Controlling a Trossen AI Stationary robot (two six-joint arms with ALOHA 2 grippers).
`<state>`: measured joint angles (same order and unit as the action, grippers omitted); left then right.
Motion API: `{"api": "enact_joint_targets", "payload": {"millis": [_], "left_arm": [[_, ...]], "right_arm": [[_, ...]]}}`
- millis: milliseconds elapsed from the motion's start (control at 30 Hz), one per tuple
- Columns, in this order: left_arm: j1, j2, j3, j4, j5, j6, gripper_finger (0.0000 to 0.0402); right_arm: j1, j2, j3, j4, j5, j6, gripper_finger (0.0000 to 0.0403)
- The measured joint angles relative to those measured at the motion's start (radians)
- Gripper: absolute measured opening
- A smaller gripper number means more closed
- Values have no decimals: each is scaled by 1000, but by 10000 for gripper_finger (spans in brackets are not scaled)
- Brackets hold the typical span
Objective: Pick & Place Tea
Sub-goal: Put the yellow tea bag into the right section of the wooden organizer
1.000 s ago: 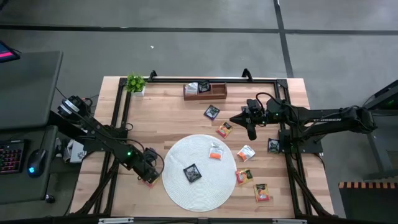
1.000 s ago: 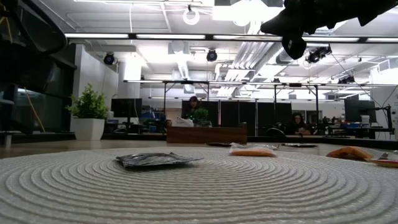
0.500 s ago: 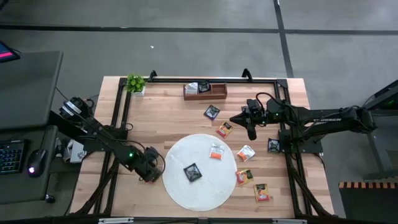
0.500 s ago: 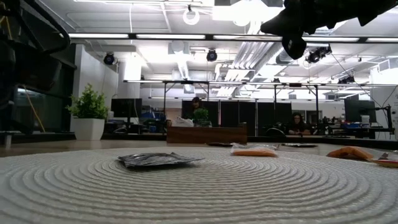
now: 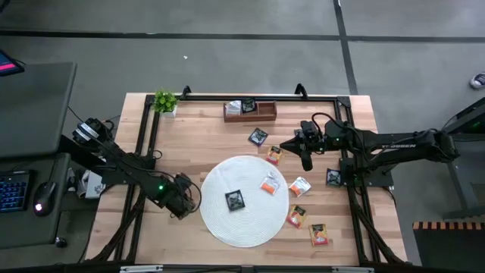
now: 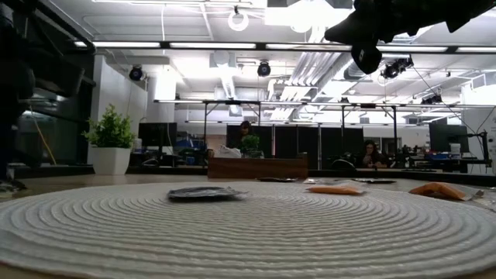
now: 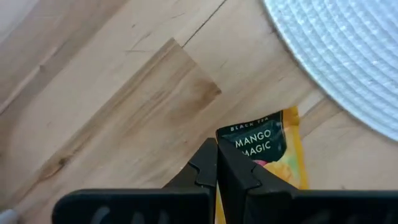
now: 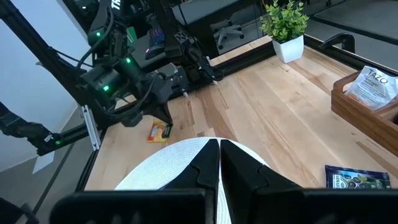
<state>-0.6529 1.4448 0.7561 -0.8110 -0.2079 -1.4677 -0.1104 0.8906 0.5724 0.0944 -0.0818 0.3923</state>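
Note:
The round white mat [image 5: 246, 220] lies mid-table. A black sachet [image 5: 235, 199] lies flat on it, and a white-and-orange one [image 5: 269, 184] lies at its far right rim. Other sachets lie on the wood to the right [image 5: 300, 186]. My left gripper [image 5: 184, 205] is shut, low at the mat's left edge. A yellow-orange "Mango Magic" sachet [image 7: 273, 155] is at its fingertips; it also shows in the right wrist view [image 8: 160, 131]. My right gripper [image 5: 305, 161] is shut and empty, high over the table's right half. My left gripper's shut fingers [image 7: 239, 174] are at the near edge of the Mango Magic sachet [image 7: 231, 144], slanting down at it. The fingers hide that edge, so I cannot tell whether they touch it.
A brown wooden tray [image 5: 264, 114] holding sachets stands at the far edge. A small potted plant [image 5: 164, 101] stands at the far left corner. Black frame rails [image 5: 144, 136] run along the table's sides. More sachets lie near the right front [image 5: 319, 234].
The mat has slid a little toward the table's far and right edges, carrying the black sachet and the white-and-orange sachet with it. My left gripper has moved a little toward the far edge, staying beside the mat's left rim.

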Motion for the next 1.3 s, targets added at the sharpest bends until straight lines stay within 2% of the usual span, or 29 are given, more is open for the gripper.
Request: {"api": "enact_joint_targets", "payload": {"millis": [200, 467, 600, 833, 967, 1067, 1133, 1300], "left_arm": [[-1, 0, 96, -53, -67, 2, 0], [0, -2, 245, -55, -275, 83, 0], [0, -2, 310, -56, -413, 146, 0], [66, -3, 413, -52, -590, 312, 0], [131, -4, 473, -19, -618, 493, 0], [185, -4, 501, 48, -620, 664, 0], [222, -4, 510, 107, -615, 770, 0], [319, -4, 510, 231, -543, 985, 0]], "right_arm": [[0, 0, 0, 0, 0, 0, 12], [0, 0, 0, 0, 0, 0, 12], [0, 0, 0, 0, 0, 0, 12], [0, 0, 0, 0, 0, 0, 12], [0, 0, 0, 0, 5, -45, 12], [-1, 0, 0, 11, 74, -301, 12], [-1, 0, 0, 11, 121, -401, 12], [-1, 0, 0, 8, 200, -432, 12]]}}
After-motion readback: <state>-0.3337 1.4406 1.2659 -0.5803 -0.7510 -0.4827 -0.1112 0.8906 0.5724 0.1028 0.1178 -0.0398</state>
